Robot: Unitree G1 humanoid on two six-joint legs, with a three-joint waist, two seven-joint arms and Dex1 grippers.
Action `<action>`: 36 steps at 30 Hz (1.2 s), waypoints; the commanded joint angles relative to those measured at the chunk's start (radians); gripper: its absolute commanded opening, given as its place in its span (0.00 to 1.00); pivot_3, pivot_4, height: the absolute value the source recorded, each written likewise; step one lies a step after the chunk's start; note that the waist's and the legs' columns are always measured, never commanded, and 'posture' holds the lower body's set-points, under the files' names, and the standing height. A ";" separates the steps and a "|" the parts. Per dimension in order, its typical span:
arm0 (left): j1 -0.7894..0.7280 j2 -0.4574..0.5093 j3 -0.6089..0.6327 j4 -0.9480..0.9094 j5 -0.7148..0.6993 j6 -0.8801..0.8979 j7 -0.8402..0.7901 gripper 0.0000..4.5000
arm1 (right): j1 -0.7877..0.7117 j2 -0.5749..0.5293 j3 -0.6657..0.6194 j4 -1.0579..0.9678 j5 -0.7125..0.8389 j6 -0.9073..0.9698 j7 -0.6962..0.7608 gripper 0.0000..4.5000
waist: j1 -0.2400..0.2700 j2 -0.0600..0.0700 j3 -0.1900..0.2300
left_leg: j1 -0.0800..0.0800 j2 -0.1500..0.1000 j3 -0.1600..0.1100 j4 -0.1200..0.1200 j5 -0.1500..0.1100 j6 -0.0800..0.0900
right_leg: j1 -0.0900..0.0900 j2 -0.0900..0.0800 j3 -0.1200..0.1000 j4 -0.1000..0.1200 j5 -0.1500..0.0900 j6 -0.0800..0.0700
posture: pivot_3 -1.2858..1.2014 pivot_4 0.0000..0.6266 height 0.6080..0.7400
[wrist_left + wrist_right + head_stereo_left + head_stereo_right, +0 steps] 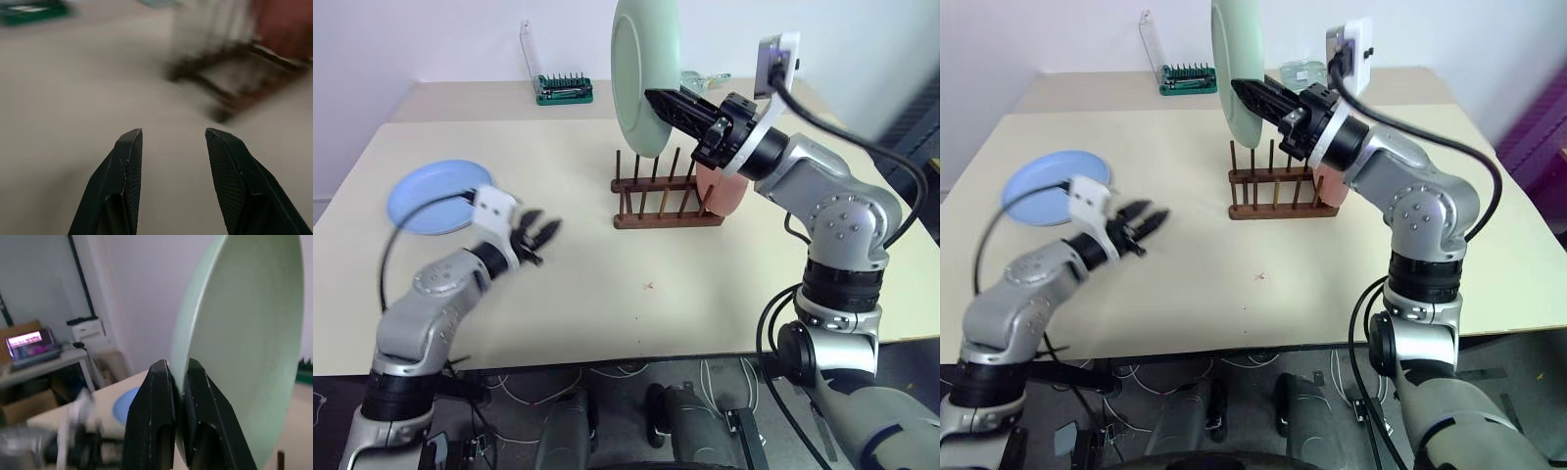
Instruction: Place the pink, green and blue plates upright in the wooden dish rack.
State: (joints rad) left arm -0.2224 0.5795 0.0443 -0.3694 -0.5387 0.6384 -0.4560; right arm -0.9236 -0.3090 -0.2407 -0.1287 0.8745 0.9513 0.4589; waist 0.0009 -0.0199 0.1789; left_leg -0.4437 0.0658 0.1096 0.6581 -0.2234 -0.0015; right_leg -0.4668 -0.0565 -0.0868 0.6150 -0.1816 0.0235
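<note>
Three plates (644, 73), one rack (666, 201)

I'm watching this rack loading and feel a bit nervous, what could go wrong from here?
1. The right tool pinches the green plate only at its rim, high above the wooden dish rack; the plate could pivot or slip.
2. The pink plate already stands at the rack's end, so the green plate might knock it while coming down.
3. The thin pegs leave narrow slots; a tilted plate may miss them.
</note>
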 commanded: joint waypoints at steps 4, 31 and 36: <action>0.064 0.004 -0.041 -0.110 -0.051 -0.033 -0.161 0.45 | -0.060 -0.042 -0.066 0.081 0.027 0.041 -0.089 0.00 | -0.012 0.002 0.001 | 0.000 0.000 0.000 -0.002 0.002 0.003 | 0.000 0.001 0.000 0.000 0.000 0.000 | 0.52 0.24 0.92; 0.067 -0.042 -0.047 -0.111 -0.015 -0.046 -0.163 0.47 | -0.019 -0.050 -0.018 0.237 -0.069 0.088 -0.098 0.44 | -0.013 0.003 0.002 | 0.000 0.000 0.000 -0.001 0.002 0.004 | 0.000 0.006 0.001 0.000 -0.001 0.002 | 0.52 0.24 0.92; 0.069 -0.047 -0.048 -0.105 -0.010 -0.054 -0.163 0.47 | -0.032 -0.062 0.003 0.202 -0.094 0.054 -0.087 0.99 | -0.013 0.003 0.002 | 0.000 0.000 0.000 -0.001 0.002 0.004 | 0.000 0.006 0.001 0.000 -0.001 0.002 | 0.52 0.24 0.92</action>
State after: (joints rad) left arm -0.1529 0.5381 -0.0081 -0.4468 -0.5534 0.6037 -0.6104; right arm -0.9282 -0.3602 -0.2387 0.1270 0.7856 1.0328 0.3576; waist -0.0117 -0.0166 0.1806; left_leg -0.4434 0.0657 0.1093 0.6571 -0.2211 0.0023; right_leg -0.4665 -0.0506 -0.0862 0.6149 -0.1827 0.0257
